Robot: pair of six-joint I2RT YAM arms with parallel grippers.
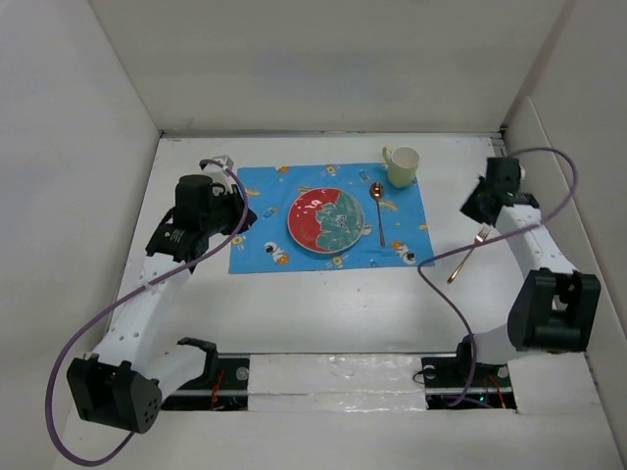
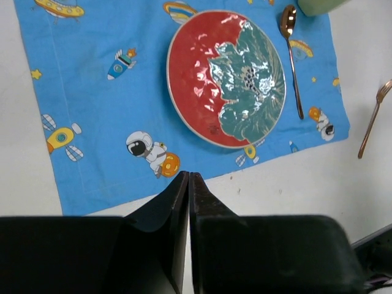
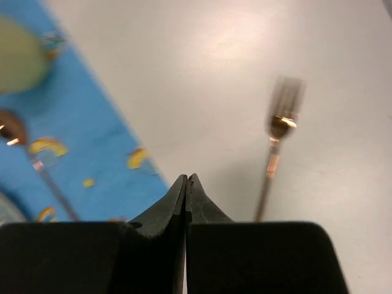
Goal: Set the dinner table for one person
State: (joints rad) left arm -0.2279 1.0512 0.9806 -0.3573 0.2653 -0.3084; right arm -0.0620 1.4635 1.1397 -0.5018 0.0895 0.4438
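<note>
The white desk (image 1: 323,313) lies flat between white walls on the left, far and right sides, with the arm bases at its near edge; it looks wider than deep, its long axis running left to right. At the left, the left arm (image 1: 186,230) hangs over the left edge of a blue placemat (image 1: 265,196) printed with astronauts, rockets and saucers. Its jaws are pressed together on nothing. A red and green plate (image 2: 226,76) sits at the middle of the placemat. Just right of it lies a copper spoon (image 2: 293,58), bowl towards the far wall. A pale green mug (image 1: 402,166) stands at the placemat's far right corner. On bare desk right of the placemat lies a copper fork (image 1: 468,255), slanted with tines far-right, and a purple cable (image 1: 509,232) crosses it in the top view. The right arm (image 1: 509,196) is beside it, its jaws likewise closed and empty.
</note>
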